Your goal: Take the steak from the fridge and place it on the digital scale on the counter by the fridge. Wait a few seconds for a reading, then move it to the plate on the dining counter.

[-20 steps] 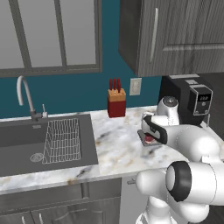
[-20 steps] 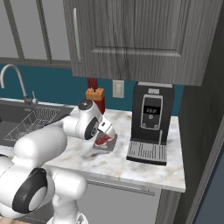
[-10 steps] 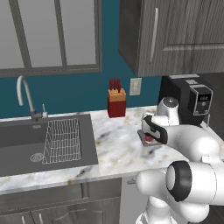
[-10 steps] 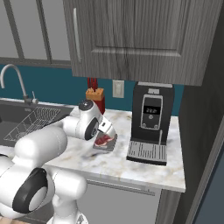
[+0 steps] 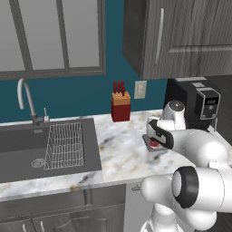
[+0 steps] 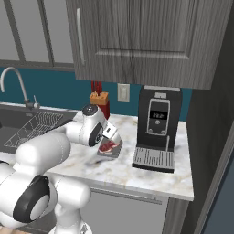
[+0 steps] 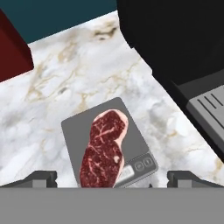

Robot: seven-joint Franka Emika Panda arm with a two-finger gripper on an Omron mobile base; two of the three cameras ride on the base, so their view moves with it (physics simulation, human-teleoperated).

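Note:
The steak (image 7: 103, 151), a red marbled slab, lies flat on the grey square digital scale (image 7: 83, 127), which rests on the marbled counter (image 7: 65, 74). My gripper (image 7: 113, 177) hangs just above the steak, open, its two dark fingertips (image 7: 41, 177) spread wide on either side and holding nothing. From the right base view the steak (image 6: 108, 146) shows on the scale (image 6: 111, 154) under the hand (image 6: 111, 135). The left base view has the steak (image 5: 155, 145) partly hidden behind the wrist (image 5: 161, 133).
A black coffee machine (image 6: 157, 128) stands close to the right of the scale. A red knife block (image 5: 120, 106) is at the back wall. The dark sink (image 5: 45, 145) with a wire rack lies left. A grey wall cabinet (image 6: 137, 36) hangs overhead.

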